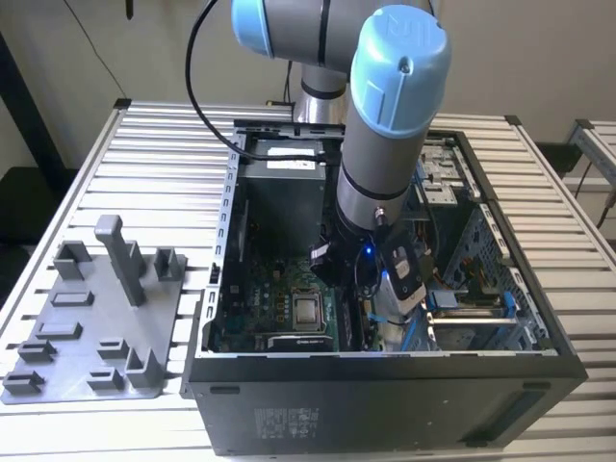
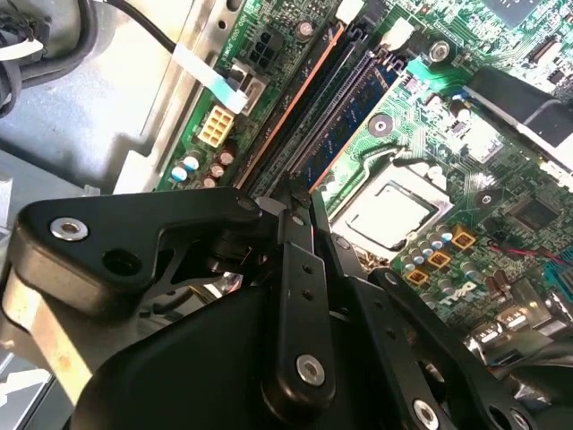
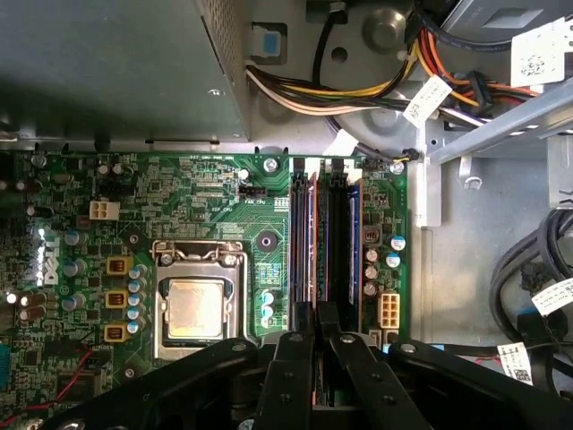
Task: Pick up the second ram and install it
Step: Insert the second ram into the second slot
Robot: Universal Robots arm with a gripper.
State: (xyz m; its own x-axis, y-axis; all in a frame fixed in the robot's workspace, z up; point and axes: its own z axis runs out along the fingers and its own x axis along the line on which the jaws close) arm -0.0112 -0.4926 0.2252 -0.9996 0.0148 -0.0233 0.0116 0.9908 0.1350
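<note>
- Black gripper [image 3: 315,333] is down inside the open black computer case [image 1: 385,404], over the green motherboard's [image 3: 206,193] memory slots.
- Fingers [image 3: 303,322] nearly closed, pinching the dark blue-green RAM stick [image 3: 311,242] standing edge-on in its slot beside the silver processor socket [image 3: 195,306].

Matt grey, seemingly plastic tray [image 1: 87,337]; glossy green motherboard [image 3: 206,206].

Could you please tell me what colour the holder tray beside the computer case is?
The holder tray is plain grey, clearest in the exterior view.
</note>
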